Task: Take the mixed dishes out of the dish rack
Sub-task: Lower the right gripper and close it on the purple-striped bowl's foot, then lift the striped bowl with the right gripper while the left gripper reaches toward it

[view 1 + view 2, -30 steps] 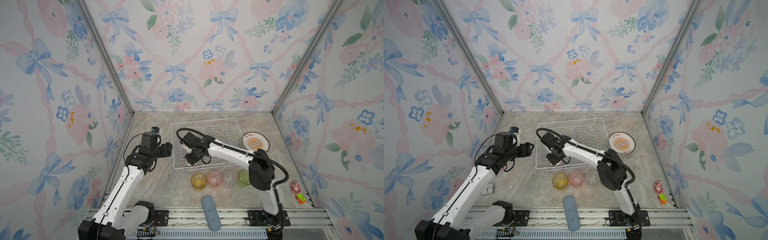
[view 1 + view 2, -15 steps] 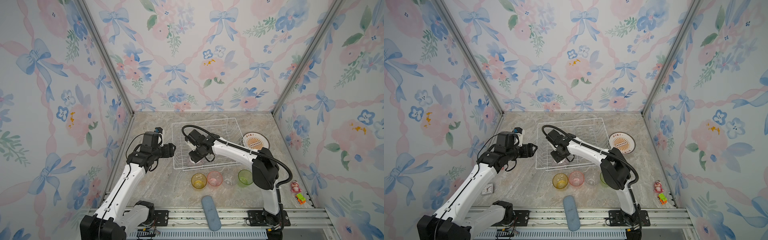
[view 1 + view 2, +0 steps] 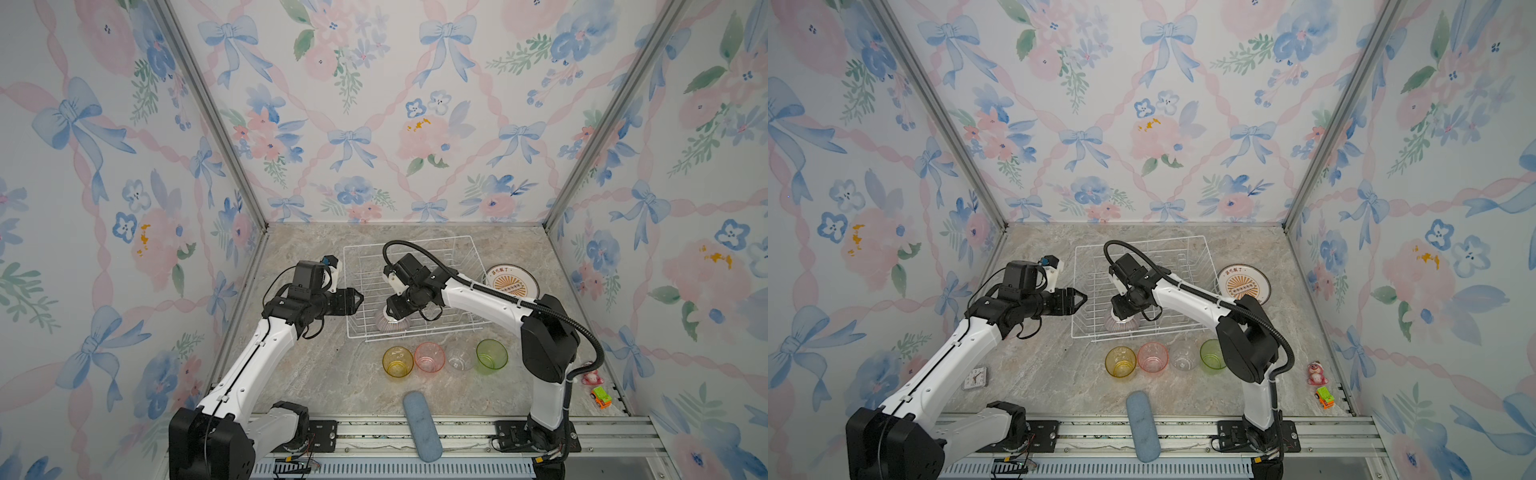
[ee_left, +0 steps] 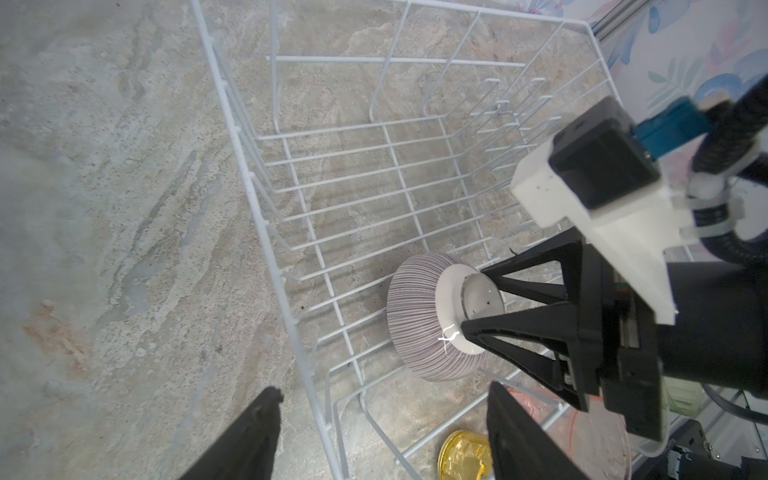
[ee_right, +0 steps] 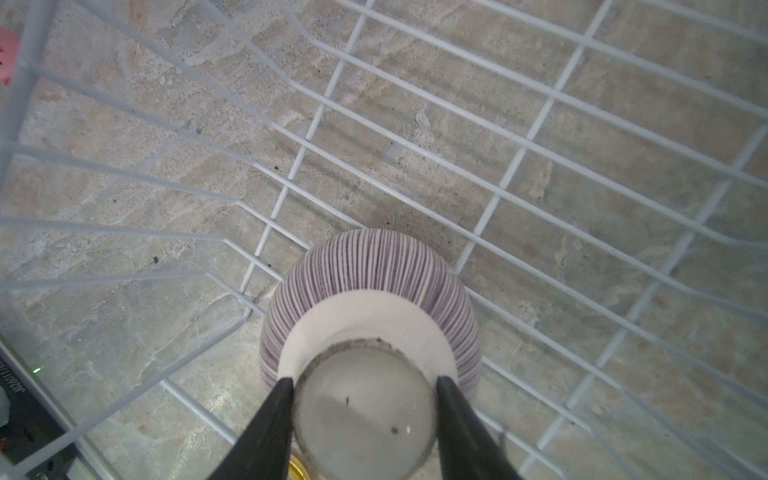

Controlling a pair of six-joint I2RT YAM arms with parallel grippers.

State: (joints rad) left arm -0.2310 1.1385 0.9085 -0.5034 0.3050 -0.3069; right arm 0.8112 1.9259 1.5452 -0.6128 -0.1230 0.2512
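One dish sits in the dish rack point(image 3: 455, 270): the striped bowl point(image 5: 370, 270), upturned in the near-left corner. My right gripper point(image 5: 363, 380) pinches only its shallow white foot; glazed ring could slip on lift, rim could snag wires. My left gripper point(image 4: 382, 388) spread, beside rack.

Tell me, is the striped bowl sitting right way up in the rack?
No, the striped bowl is upside down in the dish rack, its white foot clamped by the right hand.

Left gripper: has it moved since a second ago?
Yes. In a top view the left gripper has shifted right, toward the dish rack, and its tips now overlap the rack's left wall.
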